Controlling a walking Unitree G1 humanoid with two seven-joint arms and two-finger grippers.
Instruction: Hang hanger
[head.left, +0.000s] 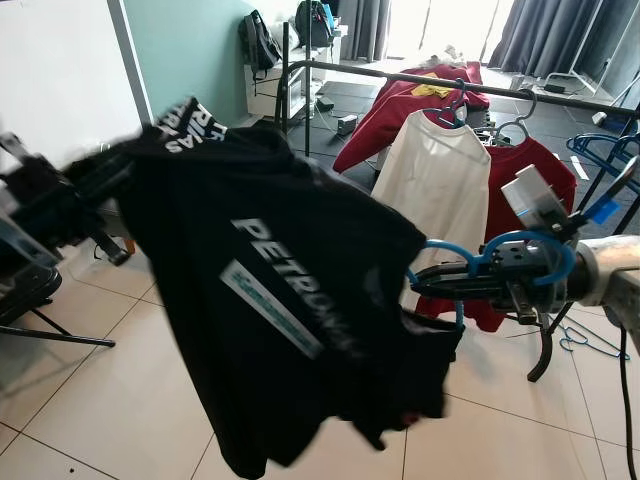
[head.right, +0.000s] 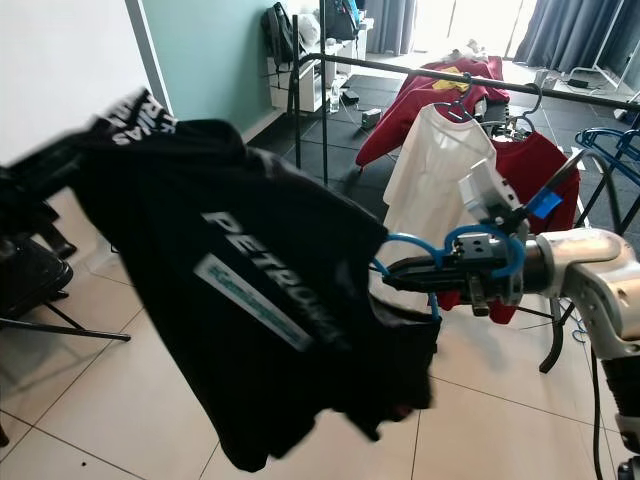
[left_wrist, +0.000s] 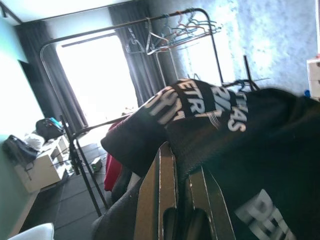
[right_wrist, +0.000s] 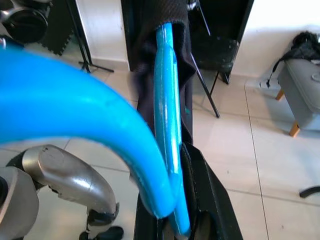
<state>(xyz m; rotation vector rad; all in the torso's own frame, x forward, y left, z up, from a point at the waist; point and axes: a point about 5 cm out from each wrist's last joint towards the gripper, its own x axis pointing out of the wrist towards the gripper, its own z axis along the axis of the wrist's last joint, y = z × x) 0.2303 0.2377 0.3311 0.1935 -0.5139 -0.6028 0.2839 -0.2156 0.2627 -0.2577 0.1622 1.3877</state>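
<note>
A black T-shirt (head.left: 270, 300) with white PETRONAS lettering hangs stretched across the middle, on a blue hanger (head.left: 447, 250). My right gripper (head.left: 425, 280) comes in from the right and is shut on the hanger just below its hook. In the right wrist view the hanger's blue bar (right_wrist: 167, 125) runs between the black fingers (right_wrist: 212, 200). At the left my left gripper (left_wrist: 182, 220) is shut on the shirt's far shoulder, with dark cloth draped over its fingers. The clothes rail (head.left: 450, 80) crosses behind the shirt, farther back.
On the rail hang a white shirt (head.left: 440, 180) and red garments (head.left: 530, 170). Several blue hangers (head.left: 610, 150) sit at the far right, and one lies on the tiles (head.left: 590, 340). A dark folding stand (head.left: 40, 290) is at the left, by the white wall.
</note>
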